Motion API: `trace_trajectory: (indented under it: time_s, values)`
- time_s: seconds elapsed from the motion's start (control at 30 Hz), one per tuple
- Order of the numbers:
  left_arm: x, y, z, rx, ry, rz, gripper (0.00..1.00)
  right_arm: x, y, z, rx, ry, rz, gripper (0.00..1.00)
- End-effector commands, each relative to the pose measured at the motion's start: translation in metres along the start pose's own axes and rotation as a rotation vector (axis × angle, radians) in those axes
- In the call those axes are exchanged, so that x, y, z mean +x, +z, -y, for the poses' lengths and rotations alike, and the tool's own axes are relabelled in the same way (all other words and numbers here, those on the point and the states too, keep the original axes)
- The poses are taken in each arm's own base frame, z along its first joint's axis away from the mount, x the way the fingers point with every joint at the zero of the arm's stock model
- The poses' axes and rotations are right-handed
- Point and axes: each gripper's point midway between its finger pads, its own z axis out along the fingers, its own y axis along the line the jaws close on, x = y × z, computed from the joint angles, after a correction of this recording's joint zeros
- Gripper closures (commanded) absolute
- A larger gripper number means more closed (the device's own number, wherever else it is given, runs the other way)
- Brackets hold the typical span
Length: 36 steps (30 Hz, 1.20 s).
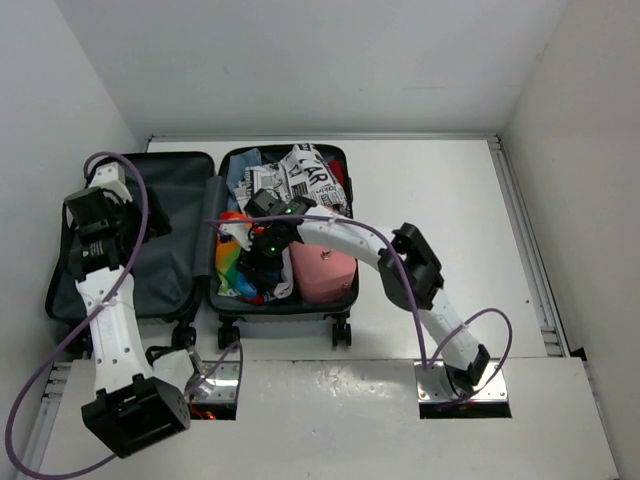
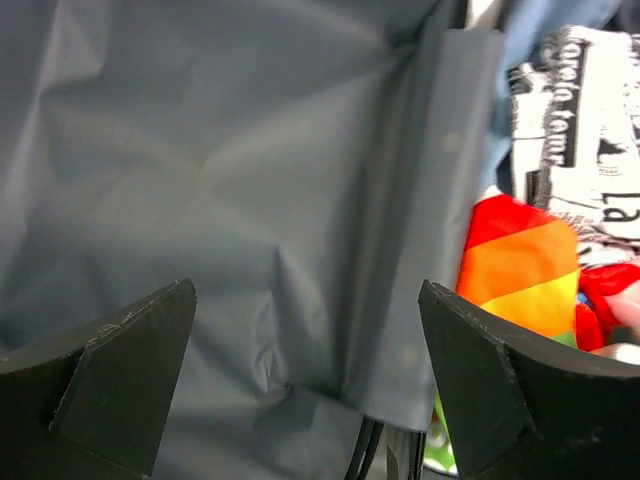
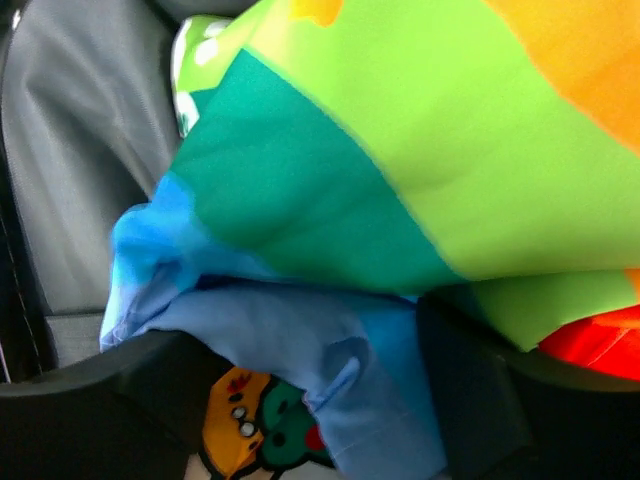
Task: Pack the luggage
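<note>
Since my right end effector (image 3: pixel 310 400) is down inside the packed half of the suitcase (image 1: pixel 175 275), I judge the step in hand to be tucking loose clothes so that the two halves can close. The suitcase lies open and flat toward the far left corner of the tabletop, with its wheels pointing at the near edge. The half nearer the left edge shows only bare grey lining, and the other half holds the load.

My right jaws stand apart, with a fold of blue cloth (image 3: pixel 300 330) bulging between them and the rainbow-striped cloth (image 3: pixel 420 160) touching it. My left end effector (image 2: pixel 305 370) hangs over the bare lining, close to the hinge strip (image 2: pixel 440 200), with its jaws also apart and holding nothing.

To do this well, I should close on the blue fold only, not on the rainbow-striped cloth. I should then push it down and inward, away from the hinge strip and the rim, so that nothing gets caught there. The cloth looks soft and likely to spring back, so I expect a slow press to serve better than a quick poke.

The pink box case (image 1: pixel 322 272) sits just beside my right wrist, on the side toward the right edge. I should keep clear of it so it does not shift. The newsprint-patterned cloth (image 1: pixel 310 175) at the far end seems to ride high and probably needs flattening afterwards.
</note>
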Motion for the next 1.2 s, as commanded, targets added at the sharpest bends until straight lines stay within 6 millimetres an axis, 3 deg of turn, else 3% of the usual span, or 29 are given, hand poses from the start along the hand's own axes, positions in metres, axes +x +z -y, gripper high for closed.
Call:
trace_trajectory:
  time_s: [0.0, 0.03, 0.07, 0.17, 0.3, 0.37, 0.4, 0.53, 0.77, 0.83, 1.1, 1.17]
  values:
    - [0.012, -0.018, -0.011, -0.056, -0.088, -0.015, 0.01, -0.007, -0.033, 0.025, 0.141, -0.028, 0.055, 0.20]
    - [0.013, -0.022, -0.011, -0.068, -0.102, -0.014, 0.01, -0.023, -0.059, 0.016, 0.168, -0.054, 0.111, 0.18]
    - [0.021, -0.026, -0.011, -0.078, -0.149, -0.040, 0.01, -0.013, -0.059, 0.017, 0.171, -0.029, 0.112, 0.15]
    - [0.030, -0.037, -0.032, -0.224, -0.260, -0.074, 0.01, -0.033, -0.096, 0.010, 0.202, -0.033, 0.216, 0.04]
    - [0.050, -0.050, -0.052, -0.362, -0.370, -0.161, 0.01, -0.056, -0.147, 0.005, 0.227, -0.022, 0.348, 0.01]
    - [0.060, -0.055, -0.058, -0.405, -0.402, -0.191, 0.01, -0.064, -0.161, 0.007, 0.236, -0.017, 0.404, 0.00]
    - [0.067, -0.060, -0.061, -0.428, -0.433, -0.216, 0.05, -0.069, -0.174, 0.005, 0.242, -0.028, 0.437, 0.00]
    - [0.078, -0.070, -0.079, -0.553, -0.466, -0.241, 0.18, -0.070, -0.196, 0.015, 0.277, -0.018, 0.482, 0.00]
    - [0.093, -0.085, -0.127, -0.813, -0.576, -0.266, 0.25, -0.058, -0.215, 0.036, 0.312, 0.028, 0.477, 0.00]
    - [0.107, -0.088, -0.136, -0.861, -0.613, -0.294, 0.25, -0.057, -0.216, 0.039, 0.314, 0.029, 0.474, 0.00]
    - [0.133, -0.071, -0.158, -0.911, -0.655, -0.378, 0.34, -0.057, -0.218, 0.046, 0.312, 0.042, 0.474, 0.00]
    - [0.127, -0.067, -0.165, -0.917, -0.660, -0.360, 0.34, -0.057, -0.219, 0.048, 0.315, 0.043, 0.474, 0.00]
